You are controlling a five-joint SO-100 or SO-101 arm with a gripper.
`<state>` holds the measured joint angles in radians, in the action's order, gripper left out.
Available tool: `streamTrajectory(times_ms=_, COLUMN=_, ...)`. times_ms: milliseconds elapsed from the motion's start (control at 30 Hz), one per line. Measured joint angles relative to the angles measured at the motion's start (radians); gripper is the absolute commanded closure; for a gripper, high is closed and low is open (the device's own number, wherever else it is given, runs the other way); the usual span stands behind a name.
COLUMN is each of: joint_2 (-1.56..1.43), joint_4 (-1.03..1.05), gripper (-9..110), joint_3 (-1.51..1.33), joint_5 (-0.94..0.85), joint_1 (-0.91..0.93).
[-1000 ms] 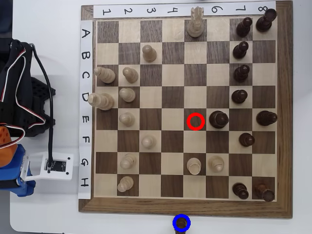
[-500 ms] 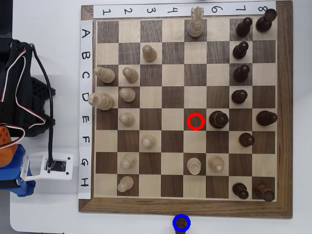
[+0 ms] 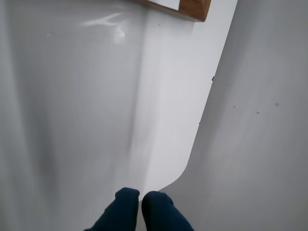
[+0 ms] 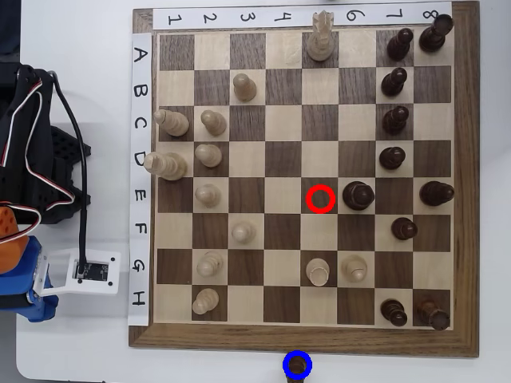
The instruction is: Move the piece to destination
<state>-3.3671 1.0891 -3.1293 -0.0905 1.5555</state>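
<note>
Dark pawn sitting inside blue ring, just below chessboard bottom edge, on desk. Gripper pointing at bare desk off board corner, fingers together, gripping nothing. Pawn looking light, rigid, smooth, tippy: pinching under head likely holding best.

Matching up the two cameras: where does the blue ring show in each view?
Wrist view: not in it.
Overhead view: the blue ring sits at the bottom edge, just below the chessboard.
Shared landmark: the chessboard's wooden corner, at the wrist view's top edge, probably the overhead view's lower left one.
</note>
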Motion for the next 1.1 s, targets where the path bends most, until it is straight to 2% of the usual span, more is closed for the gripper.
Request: streamTrajectory(times_ms=1100, joint_2=0.0, joint_4=0.0, gripper=101, joint_3=0.0, joint_5=0.003, joint_1=0.012)
